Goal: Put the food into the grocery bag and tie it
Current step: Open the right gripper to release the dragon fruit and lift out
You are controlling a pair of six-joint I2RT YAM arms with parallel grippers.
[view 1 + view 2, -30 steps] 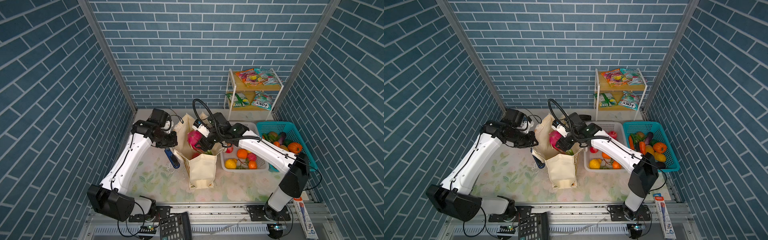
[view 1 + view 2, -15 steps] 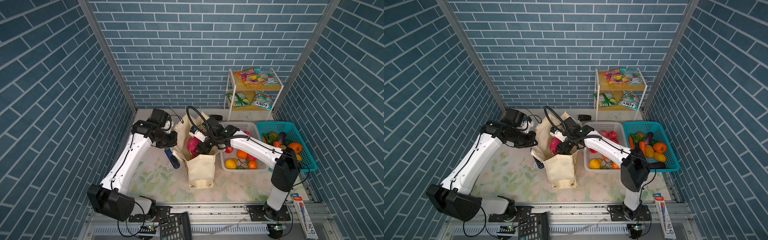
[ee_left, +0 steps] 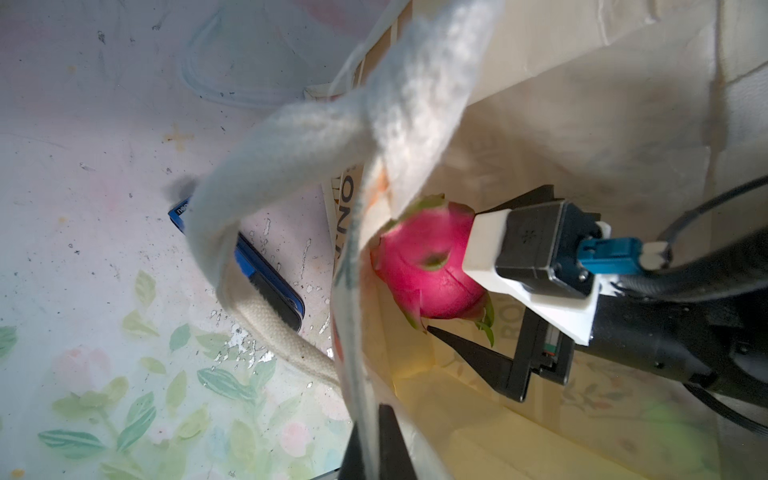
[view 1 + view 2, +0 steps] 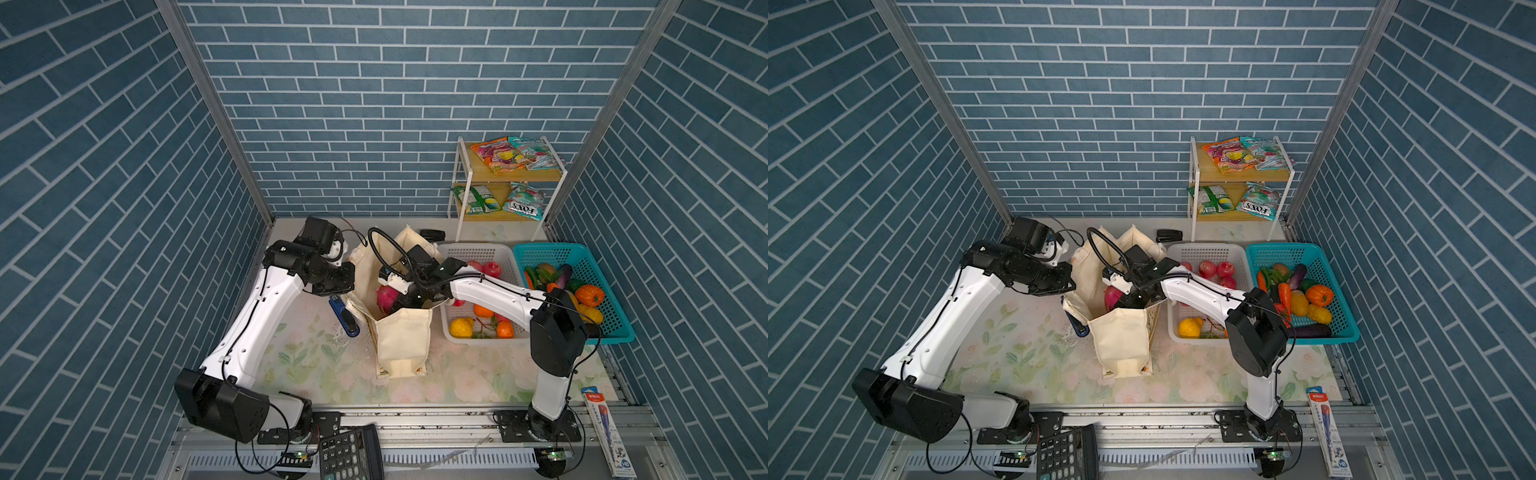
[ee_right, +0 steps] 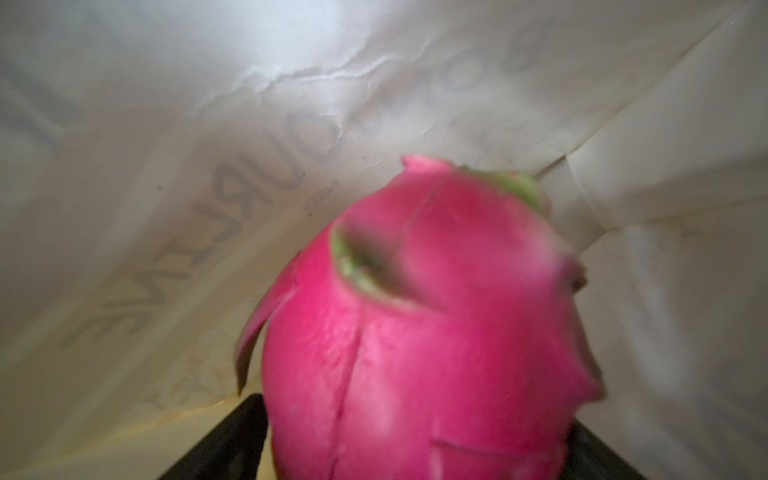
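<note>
Floral-print desk (image 4: 316,357) enclosed by blue brick walls (image 4: 374,104) on three sides, one grocery bag (image 4: 401,336) standing mid-desk.
Left gripper (image 3: 374,432) clenched on the bag's rim; right gripper (image 3: 440,274) inside its mouth, released, jaws wide around the one dragon fruit (image 5: 436,332). Right of the bag, a white basket (image 4: 473,249) and a teal basket (image 4: 548,248) reach the desk edge; back-right of the bag, one shelf (image 4: 461,183) holds four snack packets (image 4: 496,153). Open desk lies in front of the bag.
</note>
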